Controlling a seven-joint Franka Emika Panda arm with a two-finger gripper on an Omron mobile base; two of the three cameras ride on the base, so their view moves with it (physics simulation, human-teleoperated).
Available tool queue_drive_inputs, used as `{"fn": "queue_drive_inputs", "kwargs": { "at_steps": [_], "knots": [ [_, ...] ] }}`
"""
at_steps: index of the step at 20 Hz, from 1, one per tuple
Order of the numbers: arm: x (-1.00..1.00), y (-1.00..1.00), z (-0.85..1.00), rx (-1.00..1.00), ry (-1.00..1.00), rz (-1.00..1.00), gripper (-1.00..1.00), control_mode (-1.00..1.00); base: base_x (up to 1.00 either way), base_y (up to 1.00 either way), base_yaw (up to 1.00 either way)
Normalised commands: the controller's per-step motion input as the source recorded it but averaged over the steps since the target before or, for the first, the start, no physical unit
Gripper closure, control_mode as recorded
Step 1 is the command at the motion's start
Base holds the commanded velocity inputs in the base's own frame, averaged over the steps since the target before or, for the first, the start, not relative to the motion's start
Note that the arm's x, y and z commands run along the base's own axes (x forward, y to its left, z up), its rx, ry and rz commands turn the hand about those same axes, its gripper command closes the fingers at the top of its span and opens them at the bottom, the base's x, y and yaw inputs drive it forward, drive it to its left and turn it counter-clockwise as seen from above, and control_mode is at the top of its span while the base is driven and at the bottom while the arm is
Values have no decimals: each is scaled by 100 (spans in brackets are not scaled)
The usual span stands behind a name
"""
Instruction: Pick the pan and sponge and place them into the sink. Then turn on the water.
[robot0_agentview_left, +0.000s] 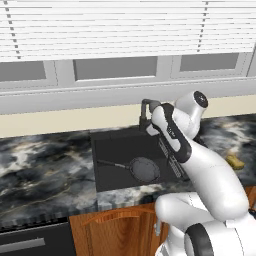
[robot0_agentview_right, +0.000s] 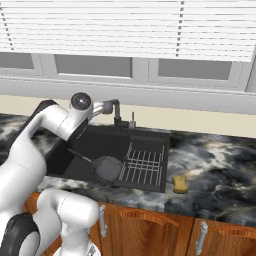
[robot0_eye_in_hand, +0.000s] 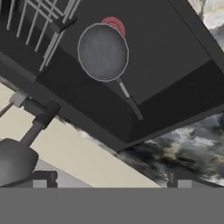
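Note:
The pan (robot0_agentview_left: 145, 169) (robot0_agentview_right: 106, 168) (robot0_eye_in_hand: 103, 52) lies flat on the floor of the black sink (robot0_agentview_left: 116, 149) (robot0_agentview_right: 97, 142) (robot0_eye_in_hand: 175, 57), its thin handle pointing toward the sink's left end. It partly covers the red drain spot (robot0_eye_in_hand: 115, 23). The yellow sponge (robot0_agentview_left: 235, 161) (robot0_agentview_right: 180, 184) rests on the counter right of the sink. My gripper (robot0_eye_in_hand: 111, 181) (robot0_agentview_right: 105, 109) hovers open and empty above the sink's back edge, beside the black faucet (robot0_agentview_right: 118, 112) (robot0_eye_in_hand: 37, 127). The water is out of view.
A wire dish rack (robot0_agentview_right: 145, 164) (robot0_eye_in_hand: 39, 26) fills the sink's right part. Dark marble counter (robot0_agentview_left: 45, 160) (robot0_agentview_right: 215, 160) runs on both sides. A beige backsplash and a window with blinds stand behind. Wooden cabinet doors (robot0_agentview_right: 145, 230) sit below.

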Motion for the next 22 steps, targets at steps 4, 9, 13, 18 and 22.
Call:
{"fn": "queue_drive_inputs", "kwargs": {
  "at_steps": [4, 9, 13, 18, 22],
  "knots": [
    [-13, -6, 37, 9, -1, -19, -100, -100, 0, 0, 0],
    [-4, -11, 32, 8, 3, -19, -100, -100, 0, 0, 0],
    [-7, -18, 25, 10, 12, -16, -100, -100, 0, 0, 0],
    [-9, -30, 23, 9, 14, -12, -100, -100, 0, 0, 0],
    [-12, -41, 22, 8, 14, -9, -100, -100, 0, 0, 0]
  ]
}}
